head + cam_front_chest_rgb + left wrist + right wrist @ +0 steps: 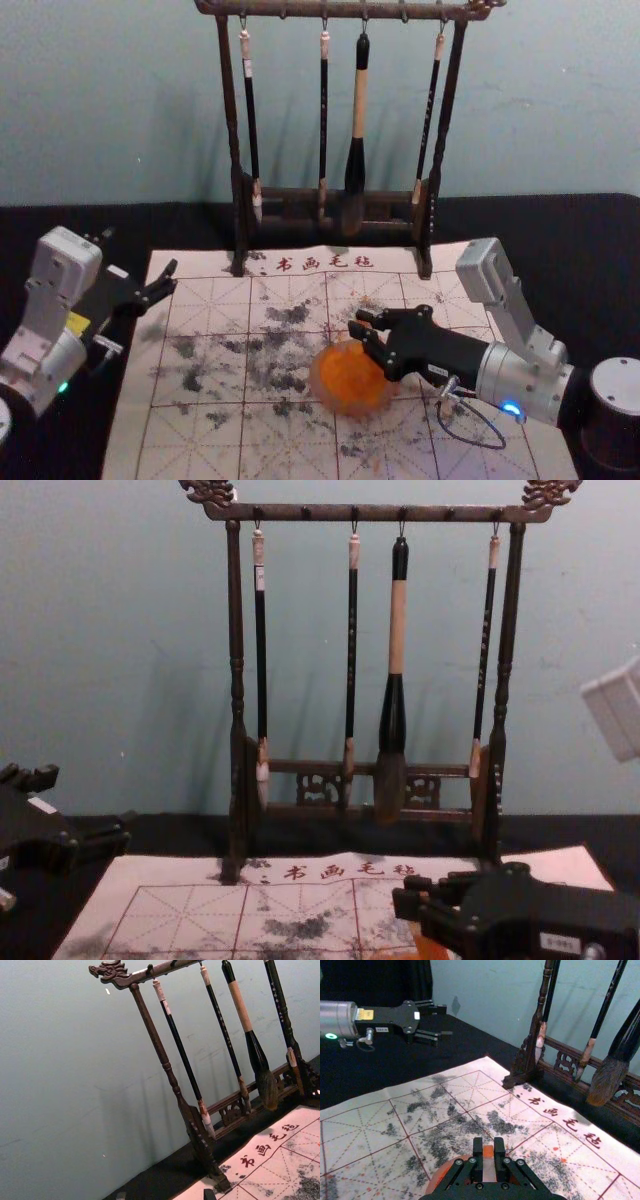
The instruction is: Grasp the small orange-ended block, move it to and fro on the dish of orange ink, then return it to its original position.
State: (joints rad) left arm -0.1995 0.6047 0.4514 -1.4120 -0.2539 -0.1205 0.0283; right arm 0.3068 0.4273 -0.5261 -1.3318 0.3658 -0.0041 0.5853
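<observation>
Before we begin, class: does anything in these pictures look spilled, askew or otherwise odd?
Yes: dark smudges and small orange specks mar the white, red-gridded mat around the round orange-filled dish; they look like stray ink, not writing.

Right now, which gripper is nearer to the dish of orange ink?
The right gripper. It is over the dish, closed on the small block. The left gripper is well off to the left, near the mat.
</observation>
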